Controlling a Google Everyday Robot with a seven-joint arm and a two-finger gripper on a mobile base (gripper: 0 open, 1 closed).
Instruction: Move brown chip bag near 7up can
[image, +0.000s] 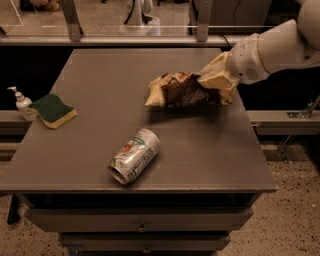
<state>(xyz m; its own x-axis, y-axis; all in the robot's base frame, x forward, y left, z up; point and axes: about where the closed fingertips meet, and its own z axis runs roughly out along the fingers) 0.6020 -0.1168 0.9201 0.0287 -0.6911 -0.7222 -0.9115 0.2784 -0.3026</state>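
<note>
The brown chip bag hangs in the air above the right middle of the grey table, casting a shadow under it. My gripper is shut on the bag's right end, reaching in from the right on the white arm. The 7up can lies on its side near the table's front edge, left of and below the bag, well apart from it.
A green-and-yellow sponge lies at the table's left edge, with a small white pump bottle just left of it. A metal rail and glass panel run behind the table. Drawers sit under the tabletop.
</note>
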